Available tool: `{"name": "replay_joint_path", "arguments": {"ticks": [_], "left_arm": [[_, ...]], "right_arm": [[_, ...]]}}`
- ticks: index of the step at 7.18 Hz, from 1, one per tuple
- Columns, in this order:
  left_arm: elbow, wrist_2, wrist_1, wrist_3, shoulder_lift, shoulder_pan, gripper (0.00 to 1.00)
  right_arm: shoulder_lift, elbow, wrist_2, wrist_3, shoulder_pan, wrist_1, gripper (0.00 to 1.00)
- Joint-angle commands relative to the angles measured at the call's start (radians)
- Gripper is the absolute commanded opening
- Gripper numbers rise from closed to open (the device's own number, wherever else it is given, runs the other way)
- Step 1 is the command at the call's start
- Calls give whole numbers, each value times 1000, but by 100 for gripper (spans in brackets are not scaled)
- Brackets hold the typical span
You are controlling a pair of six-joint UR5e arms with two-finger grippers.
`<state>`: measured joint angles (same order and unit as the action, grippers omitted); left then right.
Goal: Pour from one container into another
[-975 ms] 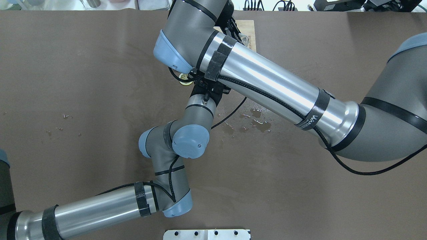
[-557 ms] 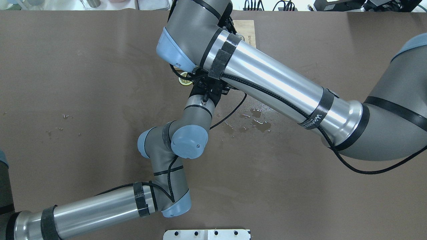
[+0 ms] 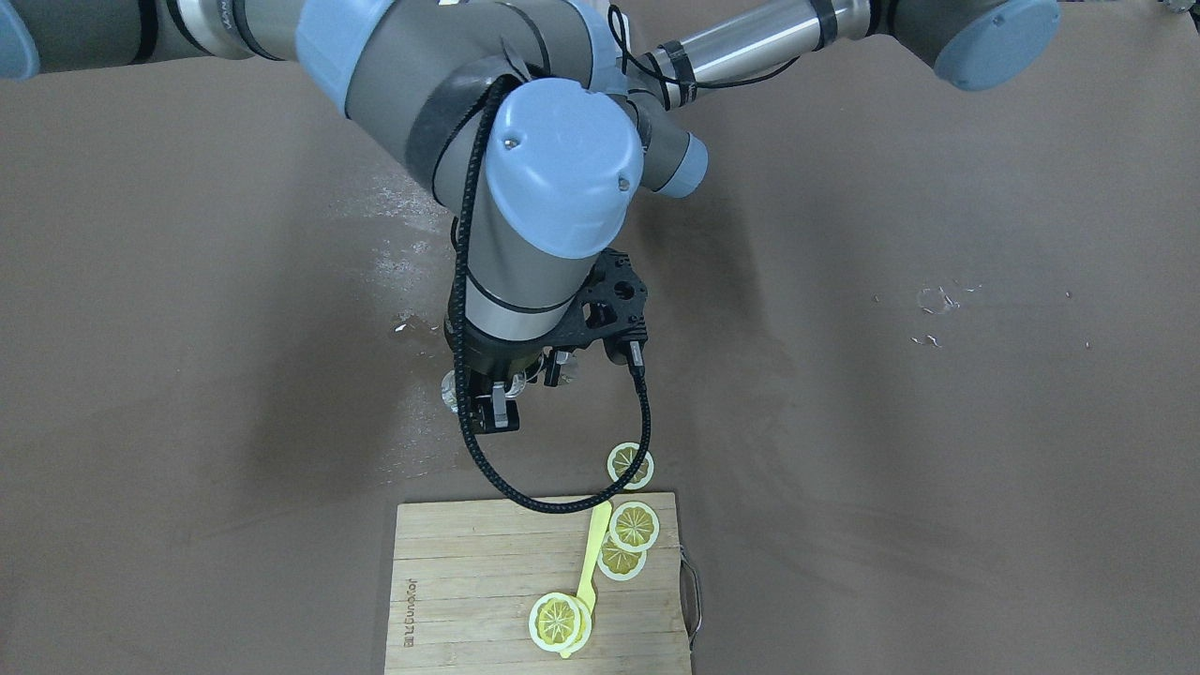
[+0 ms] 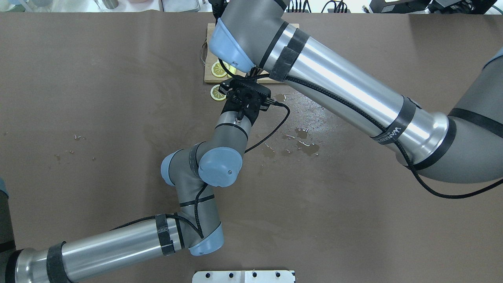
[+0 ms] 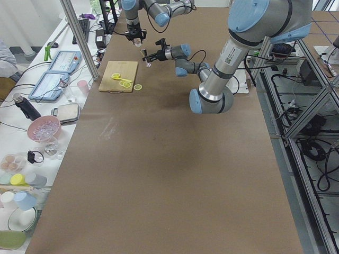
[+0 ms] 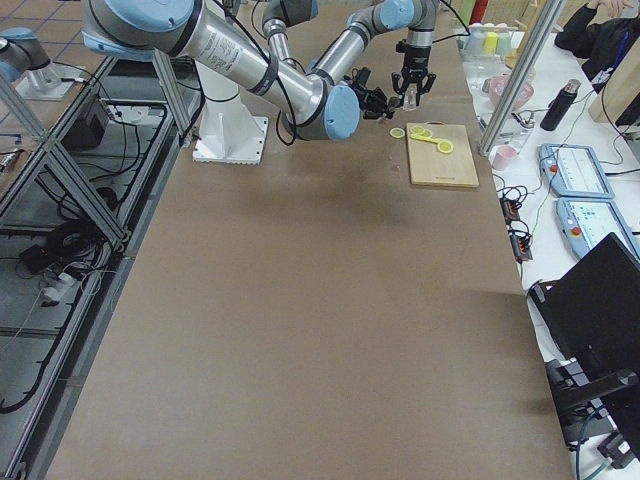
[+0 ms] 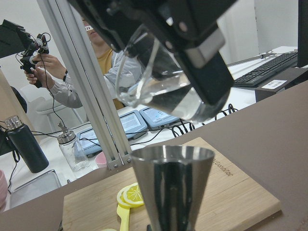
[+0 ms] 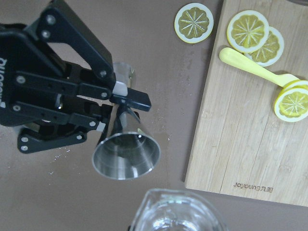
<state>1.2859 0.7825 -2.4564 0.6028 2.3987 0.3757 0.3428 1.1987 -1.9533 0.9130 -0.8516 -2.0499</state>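
Right gripper (image 7: pixel 161 43), black, is closed across the upper wall of a clear glass cup (image 7: pixel 159 91). It holds the cup tilted just above the mouth of a steel jigger (image 7: pixel 172 187). Left gripper (image 8: pixel 118 113) is clamped on the jigger's narrow waist, and the jigger's wide open mouth faces up. Whether the jigger's foot touches the table cannot be told.

The brown table (image 4: pixel 353 216) carries everything and has a few small puddles (image 4: pixel 308 147) near its middle. A bamboo cutting board (image 8: pixel 231 134) lies just beside the jigger, on the side away from the robot. The cup holds clear liquid, gathered in its lowered side, and no stream is visible. Lemon slices (image 8: pixel 248 31) and a yellow utensil (image 8: pixel 250 67) rest on the board. A stray slice (image 8: pixel 193 22) lies on the table just off the board's edge.

The cup is probably the heavier piece. It is rigid, breakable and smooth, and likely slick if wet, so a firm hold across its wall below the rim suits it, with the pouring lip left clear. The jigger looks light, stiff and polished. Its waist is the natural place to hold it, since the flaring cones stop it sliding through the gripper. It will likely grow top-heavy as it fills, and its small mouth leaves little room for a poorly aimed pour.
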Motion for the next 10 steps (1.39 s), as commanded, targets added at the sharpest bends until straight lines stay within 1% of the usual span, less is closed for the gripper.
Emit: {"name": "replay_joint_path", "arguments": {"ticks": [1, 2, 3, 4, 5, 6, 7, 8, 9, 10], "left_arm": [[21, 6, -67, -15, -44, 18, 0], [53, 11, -119, -90, -71, 37, 0], [59, 12, -219, -139, -111, 55, 0], [65, 49, -304, -159, -159, 80, 0], [81, 96, -356, -178, -208, 109, 0], [99, 100, -395, -178, -273, 126, 0], [108, 103, -441, -178, -323, 135, 0], [108, 127, -507, -178, -396, 135, 0], [108, 130, -642, -178, -500, 137, 0], [107, 155, -744, -219, -573, 146, 0]], "right_arm": [[94, 103, -129, 0, -107, 17, 0], [151, 158, -188, 0, -162, 36, 0], [210, 217, -231, 3, -205, 39, 0], [285, 282, -261, 4, -234, 87, 0], [368, 356, -298, 3, -254, 127, 0], [446, 430, -317, 6, -262, 152, 0], [522, 471, -343, 4, -262, 225, 0], [604, 513, -376, 1, -262, 306, 0], [692, 553, -403, 1, -262, 383, 0], [773, 562, -462, 1, -262, 472, 0]]}}
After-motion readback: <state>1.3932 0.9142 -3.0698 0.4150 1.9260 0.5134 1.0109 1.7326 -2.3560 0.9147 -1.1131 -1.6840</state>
